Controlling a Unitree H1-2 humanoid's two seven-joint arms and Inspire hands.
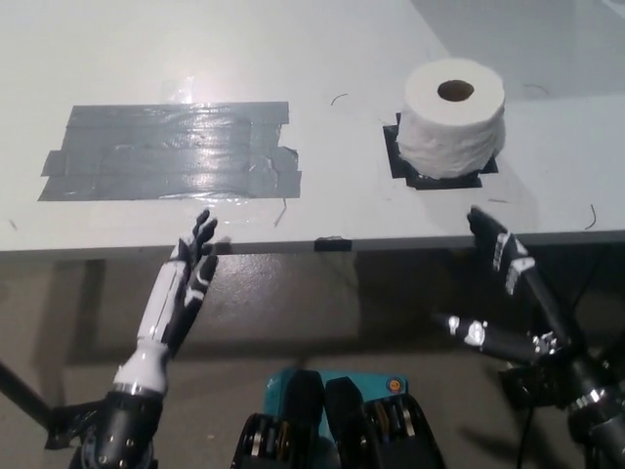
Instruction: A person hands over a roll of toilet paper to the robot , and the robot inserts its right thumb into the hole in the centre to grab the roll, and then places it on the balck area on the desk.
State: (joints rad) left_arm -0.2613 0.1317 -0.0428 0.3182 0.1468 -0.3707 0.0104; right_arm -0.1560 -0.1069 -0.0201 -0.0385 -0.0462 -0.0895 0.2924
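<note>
The toilet paper roll (454, 115) stands upright on the black patch (410, 168) near the table's (342, 49) right front edge. The right hand (508, 298) hangs below that edge, fingers spread, holding nothing; the left hand (186, 283) rests at the front edge, fingers apart

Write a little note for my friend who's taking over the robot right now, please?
Right hand: open, holding nothing, below the desk's near edge at the right.
Left hand: open, resting at the desk's near edge on the left.
Toilet paper roll: standing upright, hole up, on the black patch on the desk.
Done: roll is placed and let go.
Left: nothing that shows.
</note>
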